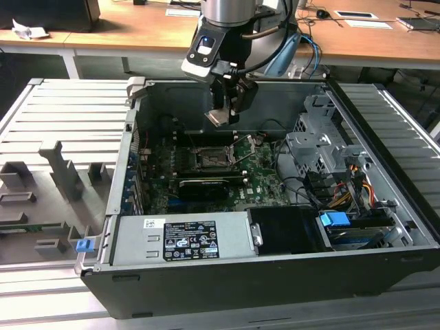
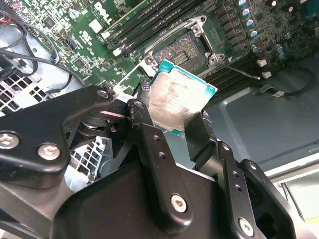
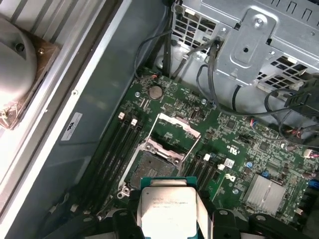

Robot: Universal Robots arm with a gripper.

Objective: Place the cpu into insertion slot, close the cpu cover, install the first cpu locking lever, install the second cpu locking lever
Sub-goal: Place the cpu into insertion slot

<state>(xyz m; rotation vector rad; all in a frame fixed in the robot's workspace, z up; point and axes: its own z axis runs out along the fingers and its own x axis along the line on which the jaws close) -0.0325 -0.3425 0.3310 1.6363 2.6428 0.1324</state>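
My gripper point(image 1: 222, 115) hangs inside the open computer case, above the motherboard, shut on the cpu point(image 1: 217, 117). In both wrist views the cpu point(image 2: 179, 102) point(image 3: 167, 209) is a flat silver-grey square, pinched at two opposite edges by the black fingers point(image 2: 142, 122). The insertion slot point(image 1: 210, 159) point(image 3: 151, 168) point(image 2: 180, 52) lies below it on the green board, a square black socket with nothing in it. The cpu cover point(image 3: 175, 128) is swung up and open beside the socket. A thin wire lever point(image 2: 239, 69) sticks out at the socket's side.
A long black expansion card point(image 1: 203, 184) lies just in front of the socket, with the grey power supply point(image 1: 182, 237) beyond it at the case front. A metal drive cage point(image 1: 323, 141) and cables stand at the exterior view's right. Memory slots point(image 3: 114, 149) flank the socket.
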